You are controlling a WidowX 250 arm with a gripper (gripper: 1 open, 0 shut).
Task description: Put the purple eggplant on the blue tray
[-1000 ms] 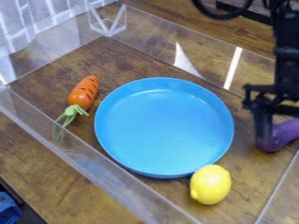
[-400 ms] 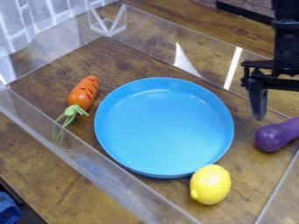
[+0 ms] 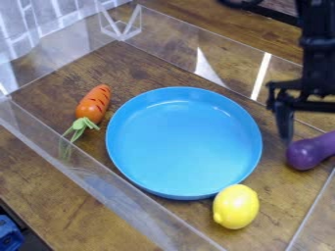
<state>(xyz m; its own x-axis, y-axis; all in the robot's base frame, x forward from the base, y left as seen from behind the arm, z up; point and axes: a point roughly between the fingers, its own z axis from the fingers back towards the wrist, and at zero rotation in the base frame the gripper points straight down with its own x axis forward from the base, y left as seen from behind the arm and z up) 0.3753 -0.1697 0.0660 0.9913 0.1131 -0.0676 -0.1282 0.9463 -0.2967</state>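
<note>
So the eggplant (image 3: 311,152) is on the wooden table (image 3: 124,186), off to the right side of the view, near the blue tray (image 3: 183,142) but definitely not on it. There's a strip of bare wood between the two. It's dark purple and shiny, and it's lying on its side.

The gripper (image 3: 299,106) is up at the right edge, black and kinda blurry. Its jaws are spread wide and there's nothing in them. In the view it shows just above the eggplant, though I can't tell exactly how high it hangs.

The tray is the big round bright blue thing in the middle, and there's no food on it. The lemon (image 3: 236,207) sits right beside its lower right rim, super yellow. The carrot (image 3: 90,106) is over on the left, apart from the tray, orange end up and green leafy bit pointing down in the view. There's a see-through wall (image 3: 98,176) running along the lower left, and something blue (image 3: 10,235) peeks in at the bottom left corner.
</note>
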